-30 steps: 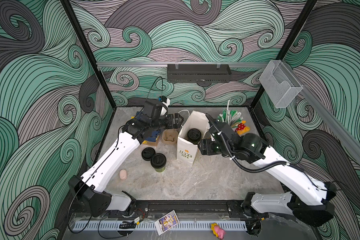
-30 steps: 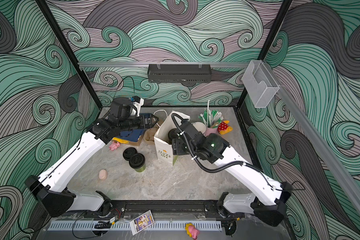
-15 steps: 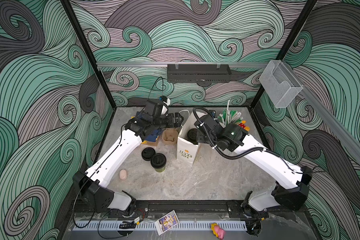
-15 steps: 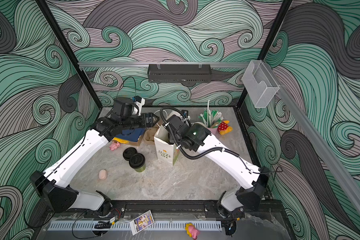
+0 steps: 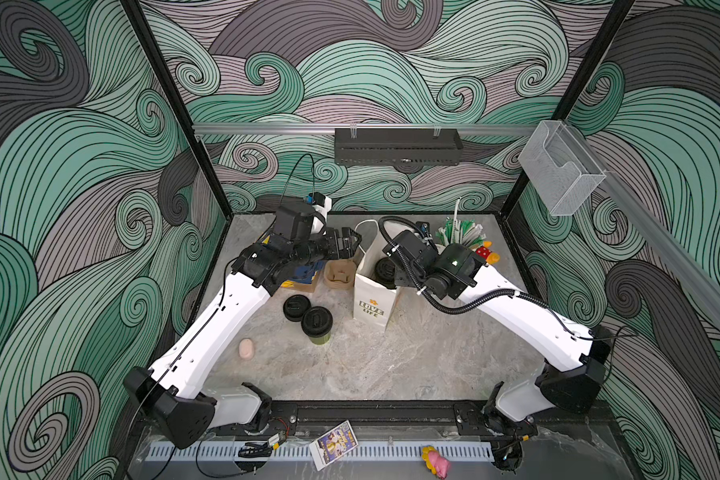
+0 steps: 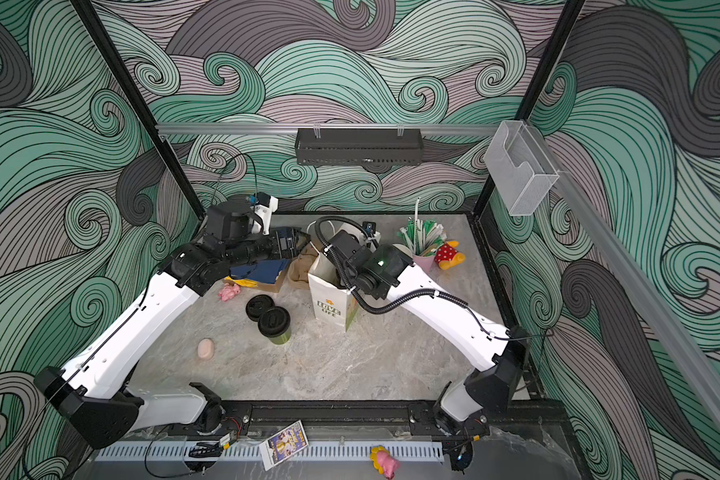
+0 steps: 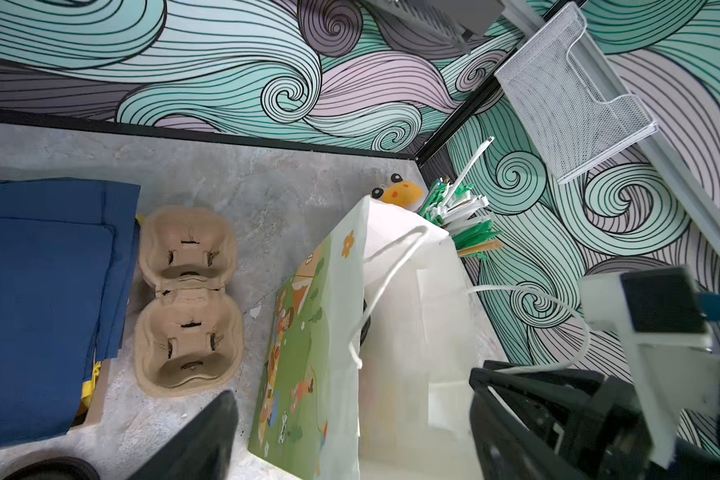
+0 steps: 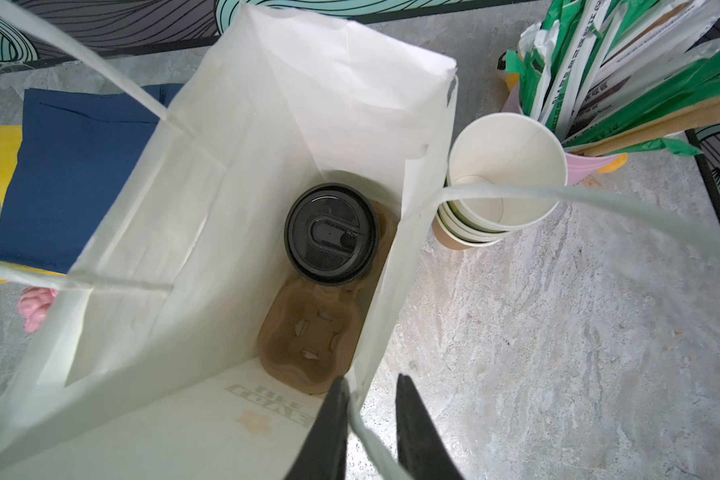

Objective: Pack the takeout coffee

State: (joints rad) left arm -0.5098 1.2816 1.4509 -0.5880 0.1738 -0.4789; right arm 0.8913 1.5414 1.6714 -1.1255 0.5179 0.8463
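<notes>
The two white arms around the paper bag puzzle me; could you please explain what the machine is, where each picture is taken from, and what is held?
It is a two-armed table robot; each arm ends in a two-fingered gripper. Two pictures look down from overhead, nearly alike; two come from cameras on the wrists. On the table stands a paper bag with one lidded cup seated in a pulp carrier inside. Outside are a second lidded cup, a loose black lid, an empty carrier, stacked empty cups and a pink cup of straws. The left gripper is open beside the bag, clamping nothing. The right gripper straddles the bag's rim and handle, jaws nearly closed; whether it pinches I cannot tell.
</notes>
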